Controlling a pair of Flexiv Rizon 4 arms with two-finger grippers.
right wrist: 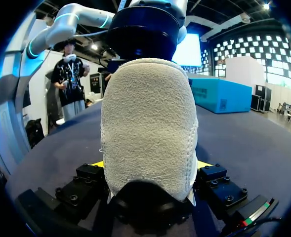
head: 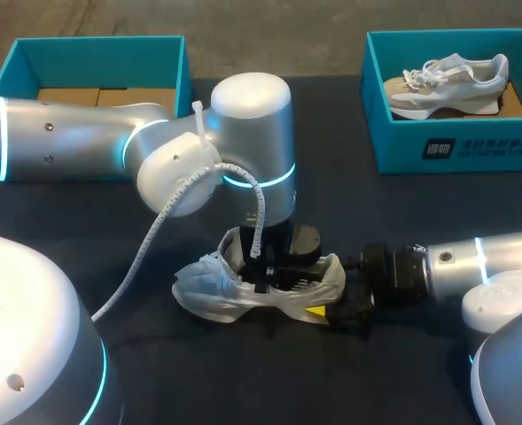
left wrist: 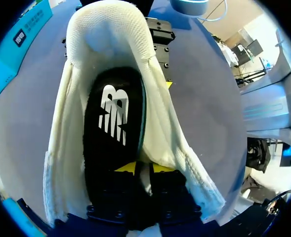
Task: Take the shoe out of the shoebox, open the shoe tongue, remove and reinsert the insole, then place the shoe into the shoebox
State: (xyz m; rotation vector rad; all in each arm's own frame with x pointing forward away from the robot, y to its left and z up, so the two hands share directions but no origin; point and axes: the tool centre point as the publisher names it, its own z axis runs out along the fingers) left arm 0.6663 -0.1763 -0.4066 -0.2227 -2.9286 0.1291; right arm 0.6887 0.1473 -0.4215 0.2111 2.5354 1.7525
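The white shoe stood on the dark table, out of any box, near the table's front middle, with its toe toward the left arm's side and its heel toward the right arm. The right gripper came in low from the right and was clamped on the shoe's heel, one finger pressed against each side of the padded heel cup. The left arm reached in from the left and bent down over the shoe, so that the left gripper sat inside the wide-spread opening, right over the black insole, which lay flat in the shoe with its white logo showing. I could not tell whether the left gripper held anything. The teal shoebox stood at the far right of the table, well apart from the held shoe, with a second, beige-and-white shoe lying inside it. Another teal box stood at the far left, behind the left arm, with brown cardboard in it
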